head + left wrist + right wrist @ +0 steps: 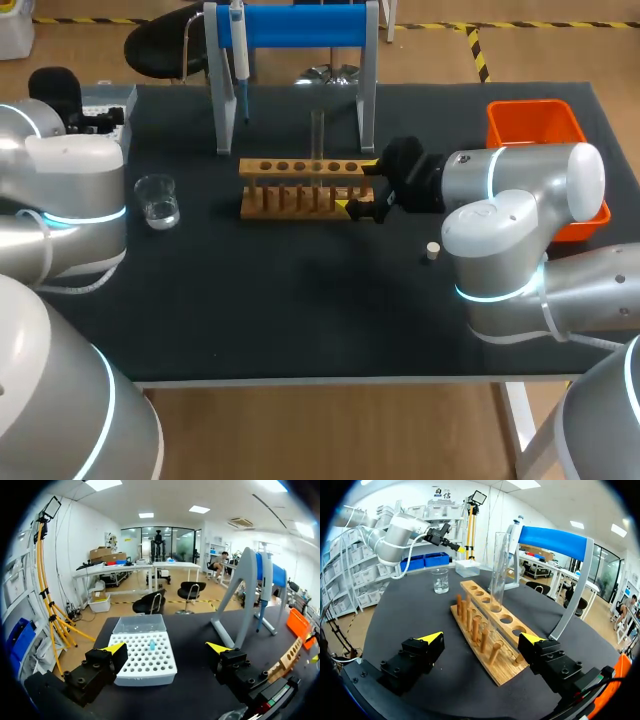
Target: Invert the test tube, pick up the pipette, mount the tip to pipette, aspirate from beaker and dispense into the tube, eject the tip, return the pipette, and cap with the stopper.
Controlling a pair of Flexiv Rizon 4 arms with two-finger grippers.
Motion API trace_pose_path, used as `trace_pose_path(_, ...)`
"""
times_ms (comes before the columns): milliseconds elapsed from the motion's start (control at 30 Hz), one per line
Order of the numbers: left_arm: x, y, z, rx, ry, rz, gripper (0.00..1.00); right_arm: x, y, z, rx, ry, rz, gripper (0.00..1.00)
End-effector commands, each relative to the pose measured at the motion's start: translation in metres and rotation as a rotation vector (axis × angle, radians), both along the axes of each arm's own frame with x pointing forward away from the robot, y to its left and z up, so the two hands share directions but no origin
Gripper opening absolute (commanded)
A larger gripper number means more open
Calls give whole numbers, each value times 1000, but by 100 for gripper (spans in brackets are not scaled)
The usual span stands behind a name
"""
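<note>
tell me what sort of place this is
Likely a robotics lab, its table set up as a chemistry bench: a wooden rack holding an upright test tube, a glass beaker, a pipette hanging on a blue stand, with the left arm and right arm alongside.

Left arm, right arm: silver-grey shells, cyan joint rings. Left tool, right tool: black, yellow tips.

Eight kinds, one of each.
One test tube, one wooden rack, one glass beaker, one pipette, one blue pipette stand, one tip box, one stopper, one orange bin.
</note>
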State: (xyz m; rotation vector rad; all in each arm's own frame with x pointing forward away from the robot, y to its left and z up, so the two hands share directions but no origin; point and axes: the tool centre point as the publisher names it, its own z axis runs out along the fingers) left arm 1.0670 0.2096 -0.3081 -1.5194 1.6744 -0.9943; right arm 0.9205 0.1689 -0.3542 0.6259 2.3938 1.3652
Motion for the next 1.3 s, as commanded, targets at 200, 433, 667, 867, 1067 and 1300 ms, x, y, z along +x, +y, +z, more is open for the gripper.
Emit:
trace_pose_path(200, 11, 5, -14, -6, -15, -6, 100, 0, 0, 0, -1, 1, 0, 100)
trace_pose_path(433, 20, 6, -20, -9, -17, -16, 100, 0, 0, 0, -1, 1, 0, 100)
trace_pose_path(667, 30, 10, -22, -8, -16, -21, 100, 0, 0, 0, -1, 1, 0, 100)
trace_pose_path(867, 30, 10, -20, 4, -18, -19, 100, 0, 0, 0, -1, 1, 0, 100)
trace_pose_path(1067, 30, 10, -20, 4, -18, -19, 100, 0, 0, 0, -1, 1, 0, 100)
trace_pose_path(1300, 30, 10, -20, 4, -18, -19, 100, 0, 0, 0, -1, 1, 0, 100)
